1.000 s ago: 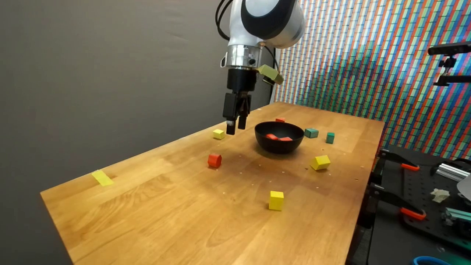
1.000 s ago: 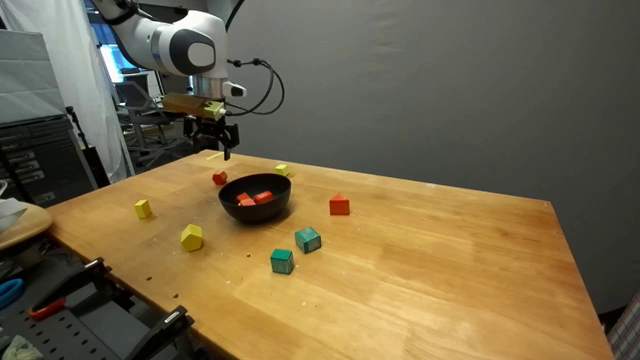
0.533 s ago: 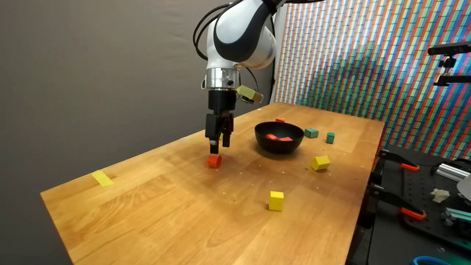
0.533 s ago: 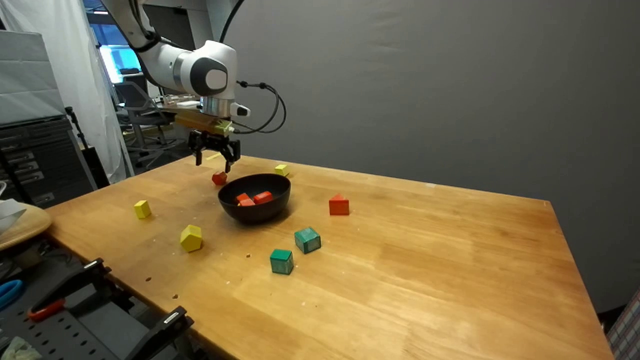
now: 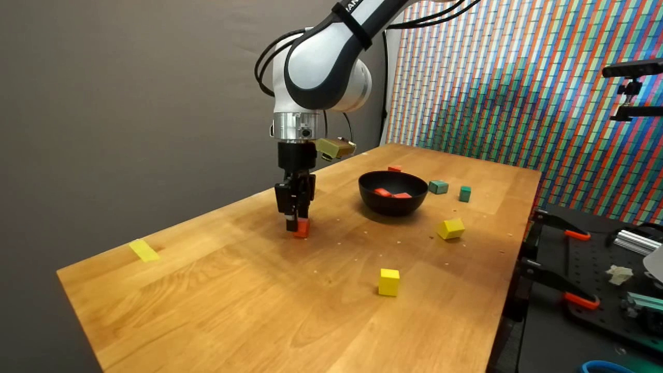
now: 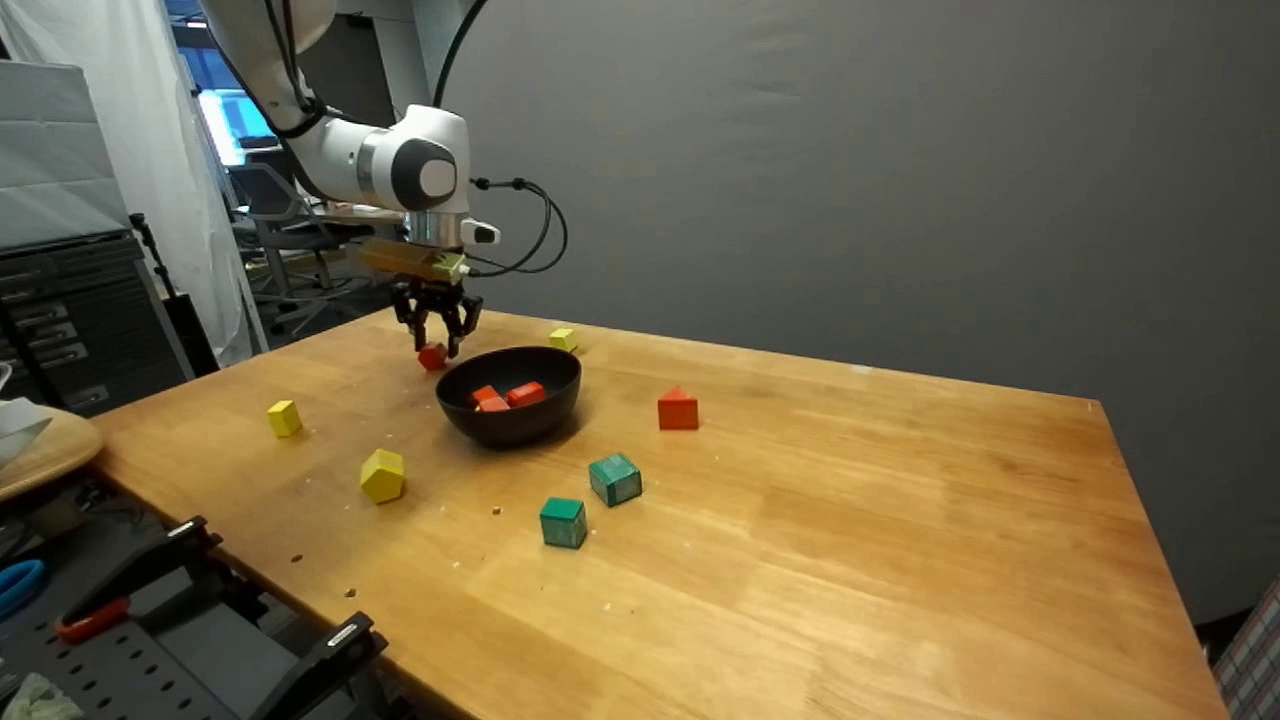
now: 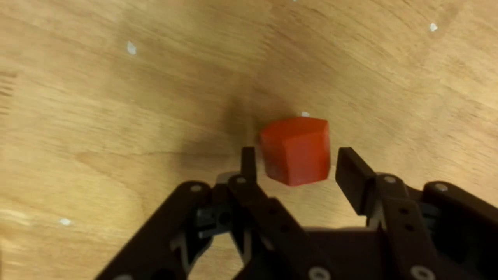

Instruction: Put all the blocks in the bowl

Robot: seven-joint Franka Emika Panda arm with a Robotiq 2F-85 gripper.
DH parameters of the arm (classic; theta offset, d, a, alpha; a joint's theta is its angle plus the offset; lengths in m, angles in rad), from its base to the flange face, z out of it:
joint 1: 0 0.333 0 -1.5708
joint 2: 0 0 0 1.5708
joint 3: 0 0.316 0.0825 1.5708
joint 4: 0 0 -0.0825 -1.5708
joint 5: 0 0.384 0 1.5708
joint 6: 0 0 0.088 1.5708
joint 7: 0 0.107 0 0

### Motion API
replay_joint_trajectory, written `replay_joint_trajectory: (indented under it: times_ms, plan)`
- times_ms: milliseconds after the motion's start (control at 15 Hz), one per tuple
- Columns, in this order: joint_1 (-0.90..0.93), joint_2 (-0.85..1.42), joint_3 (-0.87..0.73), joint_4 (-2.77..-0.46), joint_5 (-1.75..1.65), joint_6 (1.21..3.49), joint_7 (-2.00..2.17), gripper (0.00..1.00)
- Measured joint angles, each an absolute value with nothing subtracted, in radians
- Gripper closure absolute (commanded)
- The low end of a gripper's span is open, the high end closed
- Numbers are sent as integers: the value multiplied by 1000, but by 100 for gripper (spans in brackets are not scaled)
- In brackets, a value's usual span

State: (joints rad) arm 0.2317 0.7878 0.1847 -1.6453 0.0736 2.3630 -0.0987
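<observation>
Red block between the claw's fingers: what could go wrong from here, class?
The red block has angled faces, so it might twist or slip when the claw closes. If carried low, it could clip the black bowl. Red blocks already inside might make it bounce out.

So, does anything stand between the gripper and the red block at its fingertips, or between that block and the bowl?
Nothing visible stands between the gripper and the faceted red block, nor between that block and the black bowl; only the bowl's wall probably needs clearing.

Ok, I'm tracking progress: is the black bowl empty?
No, partly filled: in both exterior views, red blocks lie inside the black bowl, bare interior showing behind.
</observation>
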Motion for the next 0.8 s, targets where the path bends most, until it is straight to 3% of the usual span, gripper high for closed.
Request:
replay_joint_trajectory:
  times_ms: [67, 133, 467, 800]
  plan:
    - [243, 791, 171, -1644, 48, 2365, -83, 81]
    - [254, 791, 161, -1643, 30, 2367, -68, 81]
    - [280, 771, 144, -1651, -16, 2379, -18, 81]
    - [236, 568, 122, -1793, 0, 2419, 62, 81]
